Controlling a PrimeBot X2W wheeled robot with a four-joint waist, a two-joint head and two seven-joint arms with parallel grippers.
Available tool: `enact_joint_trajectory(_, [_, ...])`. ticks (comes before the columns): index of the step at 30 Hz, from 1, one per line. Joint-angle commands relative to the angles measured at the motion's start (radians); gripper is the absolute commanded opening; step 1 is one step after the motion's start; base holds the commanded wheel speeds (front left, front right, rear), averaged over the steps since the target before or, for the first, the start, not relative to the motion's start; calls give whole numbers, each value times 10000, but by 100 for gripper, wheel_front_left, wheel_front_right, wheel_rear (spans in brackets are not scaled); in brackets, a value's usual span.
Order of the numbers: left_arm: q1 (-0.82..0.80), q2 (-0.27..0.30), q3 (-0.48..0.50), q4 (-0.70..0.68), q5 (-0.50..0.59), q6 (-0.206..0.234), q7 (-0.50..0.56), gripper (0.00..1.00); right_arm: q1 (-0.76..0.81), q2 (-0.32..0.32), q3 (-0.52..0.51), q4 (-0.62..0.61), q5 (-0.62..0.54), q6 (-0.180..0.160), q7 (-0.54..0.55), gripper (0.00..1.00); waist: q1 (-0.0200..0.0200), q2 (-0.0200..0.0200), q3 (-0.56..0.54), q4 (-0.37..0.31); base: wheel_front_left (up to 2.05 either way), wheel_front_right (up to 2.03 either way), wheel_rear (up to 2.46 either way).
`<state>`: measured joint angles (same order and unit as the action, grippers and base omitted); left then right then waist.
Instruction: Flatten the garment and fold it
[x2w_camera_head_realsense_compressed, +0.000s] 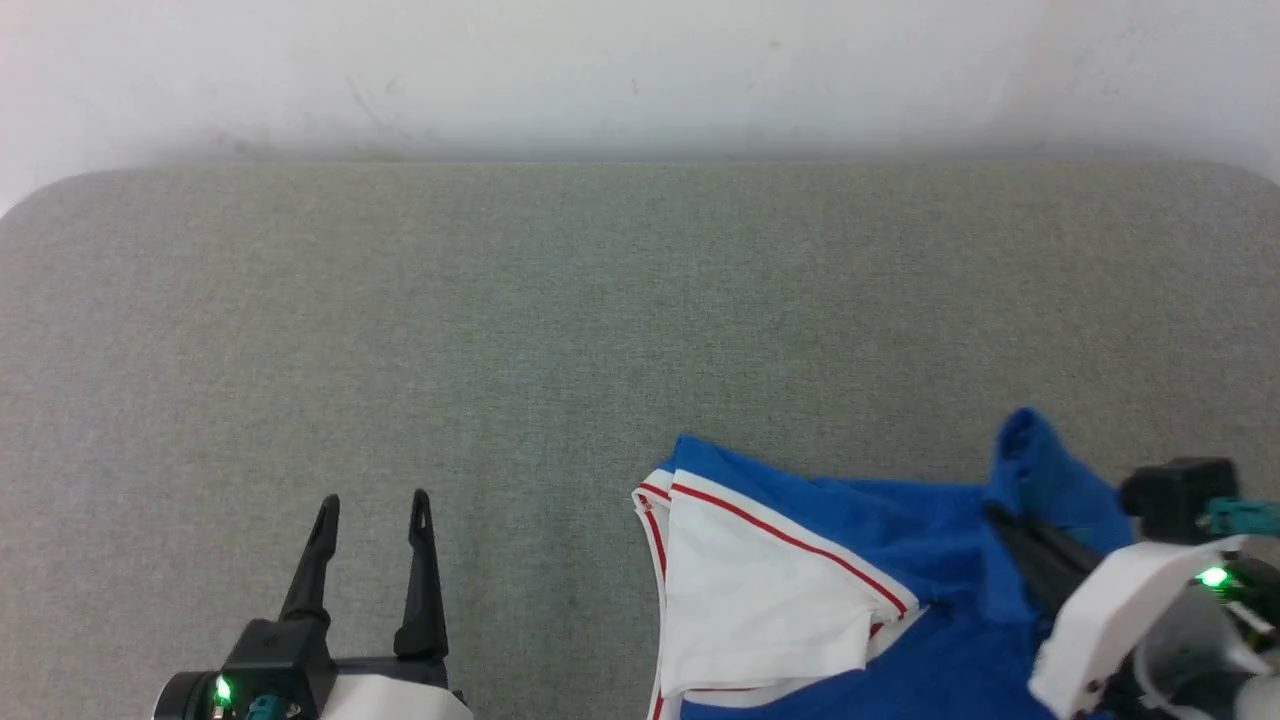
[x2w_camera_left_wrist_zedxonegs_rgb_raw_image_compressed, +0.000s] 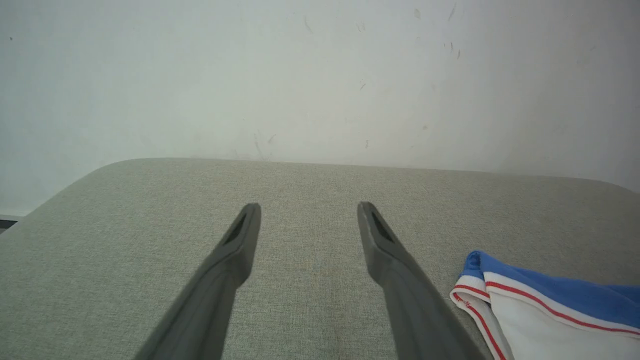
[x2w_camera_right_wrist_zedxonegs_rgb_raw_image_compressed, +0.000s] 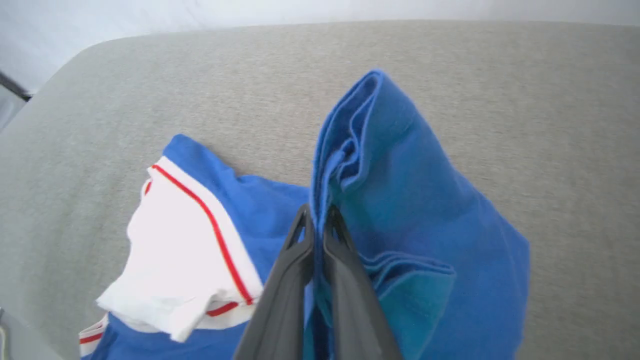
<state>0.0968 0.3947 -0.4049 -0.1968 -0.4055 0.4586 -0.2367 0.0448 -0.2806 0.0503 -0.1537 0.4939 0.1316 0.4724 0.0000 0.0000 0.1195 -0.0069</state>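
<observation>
The garment, a royal-blue jersey with a white sleeve and red-striped trim, lies bunched at the near right of the grey table. My right gripper is shut on a raised fold of its blue cloth; in the right wrist view the closed fingers pinch the garment, which stands up around them. The white sleeve lies to their left. My left gripper stands open above bare table at the near left, apart from the shirt. In the left wrist view the left gripper is empty, the garment's sleeve edge at lower right.
The grey fabric-covered table has rounded far corners and stretches wide beyond the shirt. A white wall rises right behind its far edge. The table's left edge drops off well to the left of the left gripper.
</observation>
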Motion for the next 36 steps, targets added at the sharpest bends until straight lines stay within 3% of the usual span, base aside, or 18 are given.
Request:
enact_joint_trajectory(1, [-193, -39, -10, 52, -44, -43, -47, 100, -32, 65, 103, -102, 48, -9, 19, 0, 0, 0, -32, 66, 0, 0, 0])
enact_joint_trajectory(8, [-133, -99, -20, 245, -162, -156, -96, 100, -453, 552, 1653, -696, -82, -9, 228, 0, 0, 0, -95, 354, 0, 0, 0])
enact_joint_trajectory(15, [-198, -172, -72, 402, -214, -289, -135, 100, -1169, 1159, 2733, -225, -300, -9, 248, 0, 0, 0, -51, 620, 0, 0, 0])
enact_joint_trajectory(22, [-317, -349, -186, 655, -260, -433, -168, 100, -1753, 2070, 2874, 1908, -930, -9, 65, 0, 0, 0, -11, 837, 0, 0, 0])
enact_joint_trajectory(26, [-431, -463, -249, 849, -297, -549, -184, 100, -2043, 2266, 2762, 3555, -1857, -9, -148, 0, 0, 0, -33, 985, 0, 0, 0])
enact_joint_trajectory(29, [-501, -537, -287, 1002, -324, -641, -196, 100, -2242, 2296, 2933, 4496, -1775, -9, -490, 0, 0, 0, -54, 1098, 0, 0, 0])
enact_joint_trajectory(30, [-518, -560, -294, 1050, -330, -665, -199, 100, -2329, 2297, 3041, 4745, -1757, -9, -610, 14, 0, 0, -60, 1123, 0, 0, 0])
enact_joint_trajectory(31, [-528, -580, -294, 1093, -340, -686, -203, 100, -2408, 2299, 3144, 4939, -1736, -9, -725, 70, 0, 0, -69, 1138, 0, 0, 0])
enact_joint_trajectory(32, [-531, -594, -284, 1131, -351, -705, -207, 100, -2483, 2300, 3228, 5091, -1684, -9, -827, 100, 0, 0, -76, 1141, 0, 0, 0])
enact_joint_trajectory(36, [-432, -599, -137, 1202, -385, -697, -222, 100, -2797, 2301, 3640, 5131, -1355, -9, -903, 100, 0, 0, -89, 952, 0, 0, 0])
